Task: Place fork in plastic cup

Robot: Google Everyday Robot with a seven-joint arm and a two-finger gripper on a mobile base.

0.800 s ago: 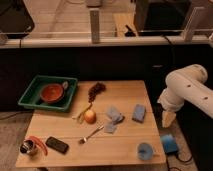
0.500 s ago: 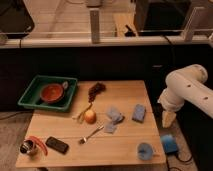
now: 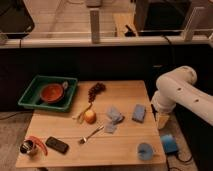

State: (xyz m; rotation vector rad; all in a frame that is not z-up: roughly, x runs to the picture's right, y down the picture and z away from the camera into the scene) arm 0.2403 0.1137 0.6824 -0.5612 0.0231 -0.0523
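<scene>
The slim silver fork (image 3: 91, 135) lies flat on the wooden table (image 3: 125, 95), a little left of the middle near the front. The small blue plastic cup (image 3: 145, 150) stands at the table's front right corner. My white arm (image 3: 176, 92) comes in from the right past the table's right edge. The gripper (image 3: 163, 121) hangs at the arm's end beside the right edge, above and right of the cup and well away from the fork. It holds nothing that I can see.
A green tray (image 3: 30, 95) with a red bowl (image 3: 51, 93) sits back left. Grapes (image 3: 96, 90), an apple (image 3: 90, 116), a banana peel (image 3: 81, 115), a crumpled blue cloth (image 3: 115, 116) and a blue sponge (image 3: 138, 112) lie mid-table. A black phone (image 3: 57, 145) and a metal cup (image 3: 27, 147) are front left. A blue object (image 3: 169, 143) sits off the right edge.
</scene>
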